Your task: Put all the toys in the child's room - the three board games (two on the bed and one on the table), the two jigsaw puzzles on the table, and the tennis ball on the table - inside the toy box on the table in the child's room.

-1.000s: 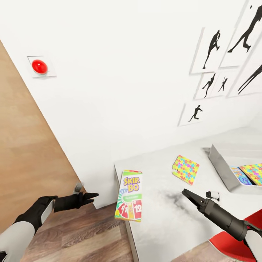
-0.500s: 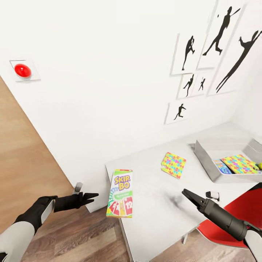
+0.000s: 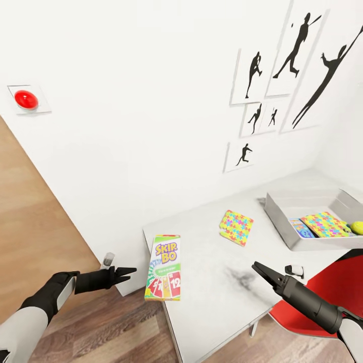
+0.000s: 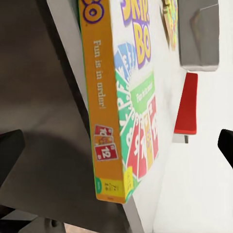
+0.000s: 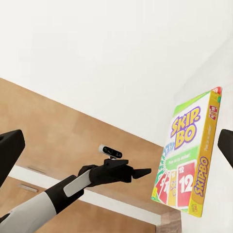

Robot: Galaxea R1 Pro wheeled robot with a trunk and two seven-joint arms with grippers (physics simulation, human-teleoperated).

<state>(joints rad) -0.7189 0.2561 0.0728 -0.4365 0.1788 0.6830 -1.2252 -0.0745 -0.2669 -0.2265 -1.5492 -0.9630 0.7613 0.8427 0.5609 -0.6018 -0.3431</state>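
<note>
We're at the corner of the long pale grey-white table [image 3: 217, 297] now, both arms out front. The flat, mostly white "SKIP BO" card game box [image 3: 163, 267] lies on the table's near-left edge, and from the left wrist cam [image 4: 124, 102] one end pokes out past the rim. That's our step in hand, we reckon.

Left gripper [image 3: 127, 274] hangs off the table, just beside the box, w/ nothing in it; fingers are spread wide open. Right gripper [image 3: 259, 268] hovers over the tabletop, also carrying nothing, tips wide apart.

To do this well: keep the left jaws open, come in level at the overhanging end and pinch across the thin edge. The box is slim and light, so a nudge could tip it to the floor. Keep the approach slow. The right arm could pin it from the table side.

The multicoloured jigsaw puzzle square [image 3: 236, 227] sits mid-table, apart from everything. The shallow light grey toy box [image 3: 282, 222] is far right, already holding a second puzzle slab [image 3: 325, 224], a blue printed game box [image 3: 300, 228] and the small yellow-green tennis ball [image 3: 357, 227].

Hard to read: the toy box runs off frame at right, so the rest of its contents are unclear. A small dark-and-white block [image 3: 295, 270] beside the right arm, can't ID it. Red chair [image 3: 333, 290] is partly behind the arm.
</note>
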